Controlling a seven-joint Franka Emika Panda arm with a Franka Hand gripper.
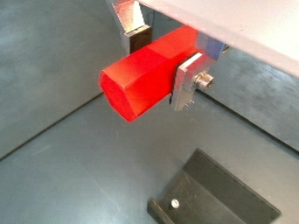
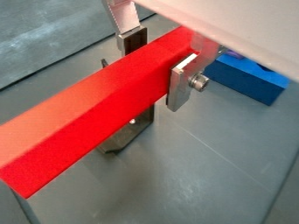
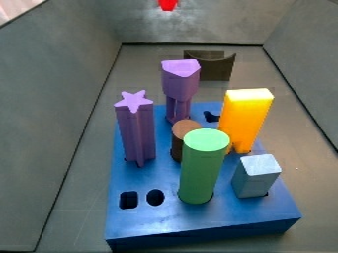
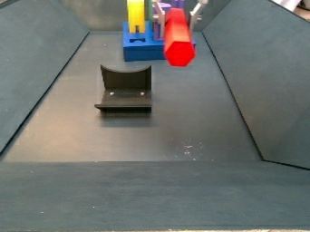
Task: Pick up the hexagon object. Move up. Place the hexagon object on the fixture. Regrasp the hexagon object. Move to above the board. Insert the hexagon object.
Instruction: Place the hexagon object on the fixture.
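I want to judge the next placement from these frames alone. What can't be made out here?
- The gripper holds the hexagon object; its upper body is cut off by the frame edge in the second wrist view.
- In a side view only a scrap of the hexagon object shows at the frame edge.
- The board is partly hidden behind the peg.
- The fixture stands partly behind the purple peg.

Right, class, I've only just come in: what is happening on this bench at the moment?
The robot's gripper holds the red hexagon peg clamped between its fingers, lifted clear of the floor. The dark fixture sits empty below it. The blue board, with its coloured pegs, waits further off.
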